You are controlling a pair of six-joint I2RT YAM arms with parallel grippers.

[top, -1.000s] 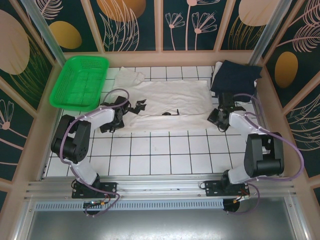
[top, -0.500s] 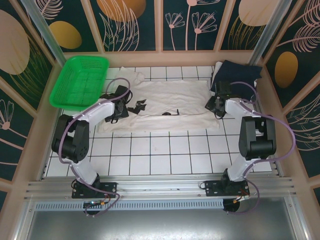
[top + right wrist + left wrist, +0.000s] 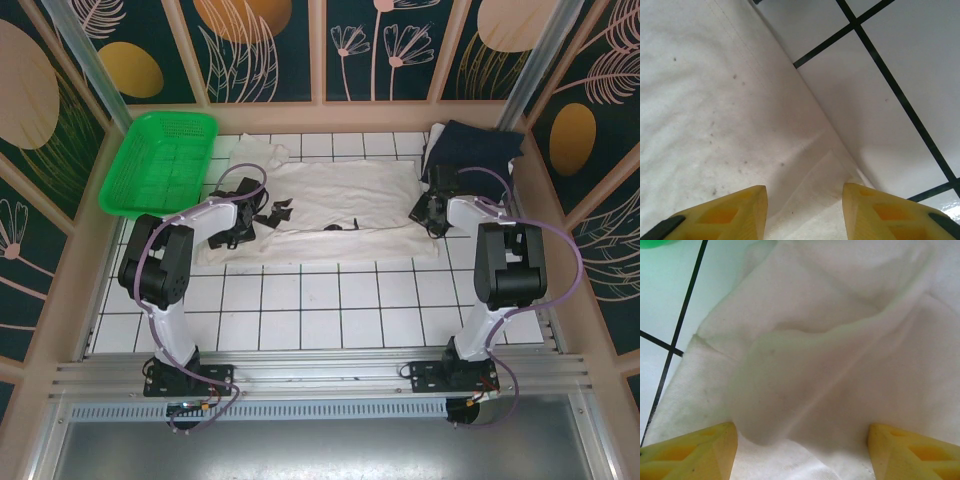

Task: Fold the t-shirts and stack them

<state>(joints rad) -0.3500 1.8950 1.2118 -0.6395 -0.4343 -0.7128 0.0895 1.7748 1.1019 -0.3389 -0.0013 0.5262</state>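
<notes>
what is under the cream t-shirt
The cream t-shirt lies spread on the white tiled table, whose tiles show around its edges. Anything else beneath the cloth is covered and cannot be seen.

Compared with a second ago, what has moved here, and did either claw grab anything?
The right gripper moved farther back along the right edge of the cream cloth t-shirt, toward the crumpled navy cloth t-shirt. The left gripper moved slightly back along its left end. Both stand open over cream cloth; nothing gripped. Both shirts and the green plastic mesh basket stayed put.
</notes>
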